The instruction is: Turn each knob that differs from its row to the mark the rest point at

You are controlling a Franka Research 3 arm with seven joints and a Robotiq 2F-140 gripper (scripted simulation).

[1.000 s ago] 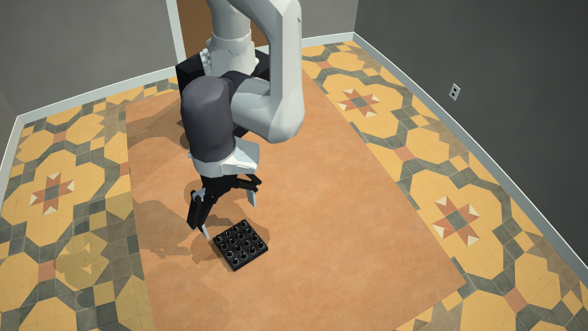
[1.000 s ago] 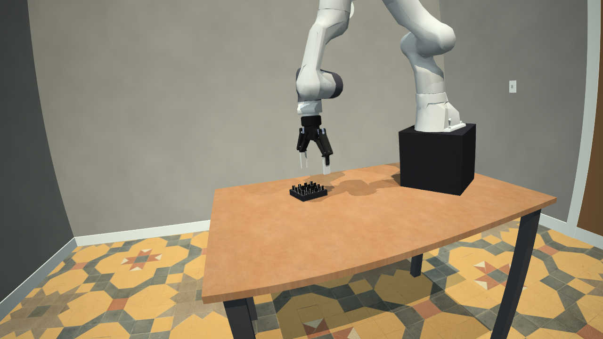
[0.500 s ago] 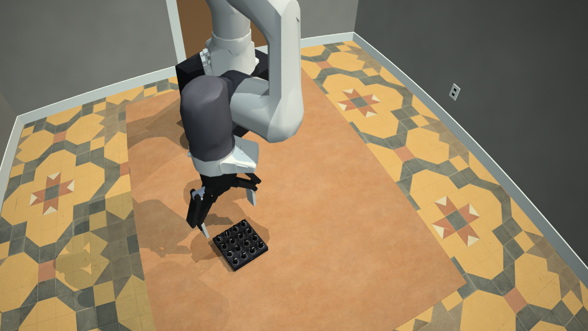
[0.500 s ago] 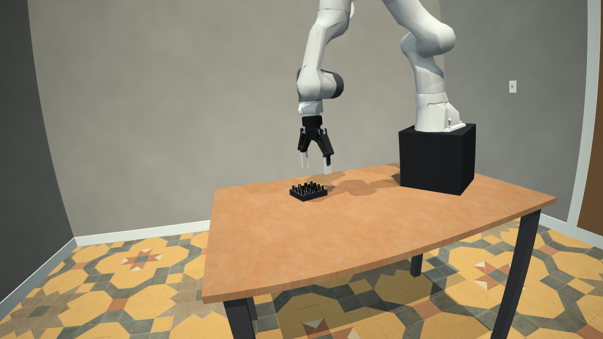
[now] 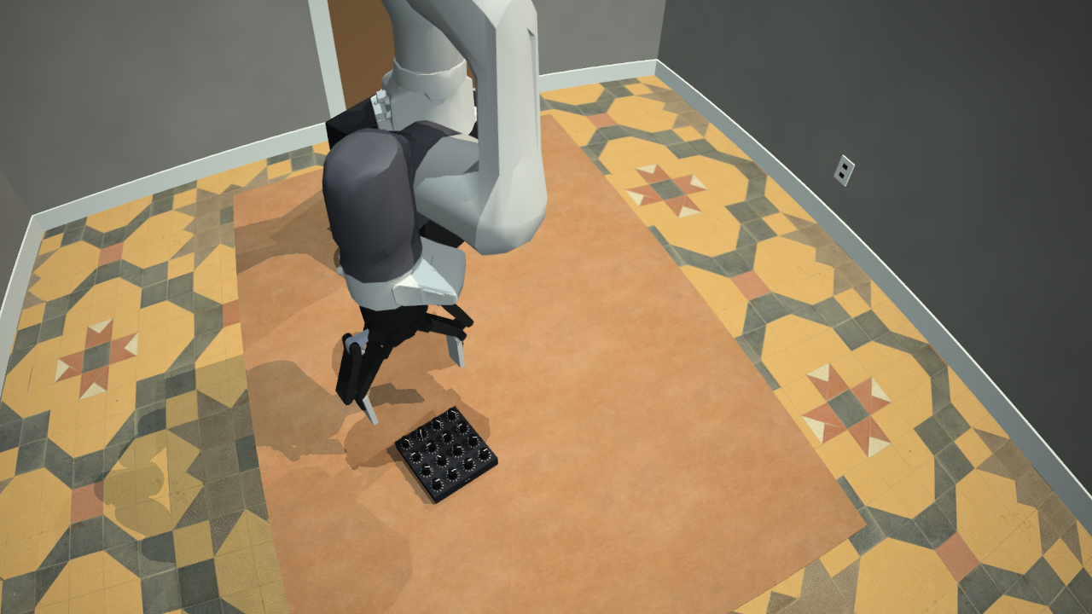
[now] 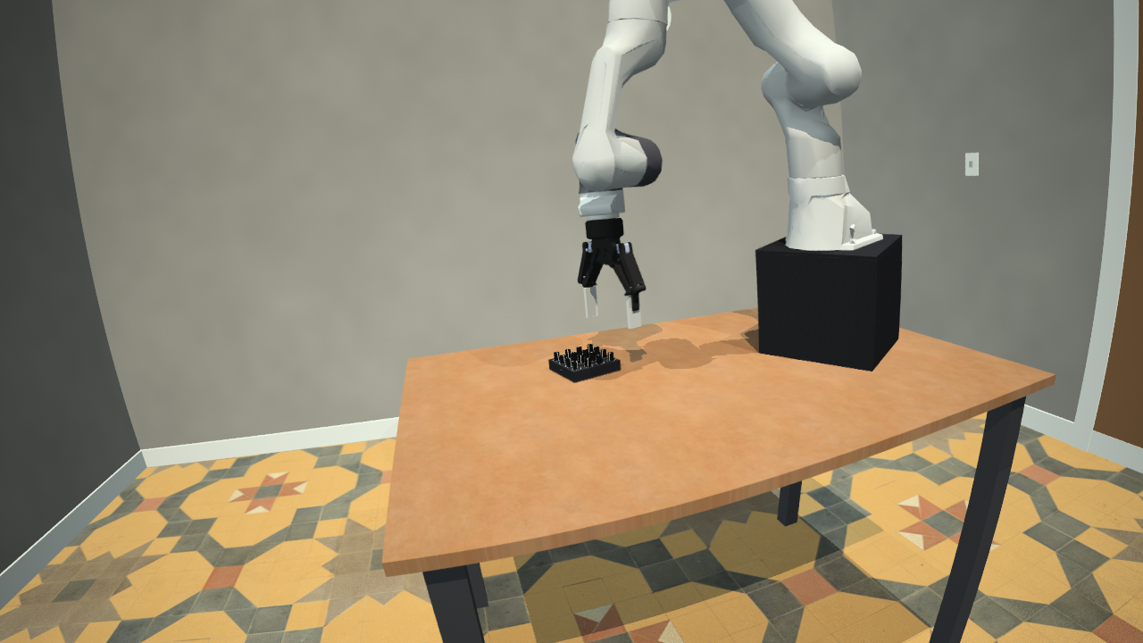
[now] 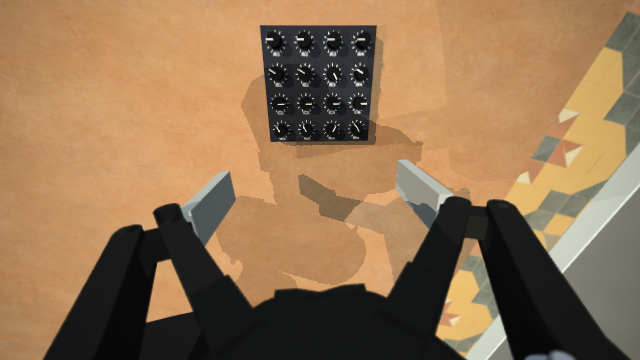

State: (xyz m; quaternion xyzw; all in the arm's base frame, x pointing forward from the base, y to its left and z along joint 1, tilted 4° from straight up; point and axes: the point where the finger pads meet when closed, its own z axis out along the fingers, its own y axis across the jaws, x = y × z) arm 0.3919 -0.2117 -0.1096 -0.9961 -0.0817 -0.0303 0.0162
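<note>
- While the gripper (image 5: pixel 415 390) (image 6: pixel 613 318) (image 7: pixel 315 180) hangs spread above the table (image 5: pixel 648 458) (image 6: pixel 679 447) (image 7: pixel 125 100), short of the knob box (image 5: pixel 467 483) (image 6: pixel 596 373) (image 7: pixel 318 58), centre over knob B3 (image 5: pixel 441 460) (image 7: pixel 333 74).
- Narrow fingers before descending, sparing neighbours.

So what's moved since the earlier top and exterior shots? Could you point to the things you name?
The gripper (image 5: pixel 418 394) (image 6: pixel 612 321) (image 7: pixel 315 180) has shifted slightly away from the knob box (image 5: pixel 467 482) (image 6: pixel 591 374) (image 7: pixel 318 89), toward the black block (image 5: pixel 349 126) (image 6: pixel 815 312) under the arm. Nothing gripped or released; fingers still open. Box hasn't moved; knob angles too small to compare.
</note>
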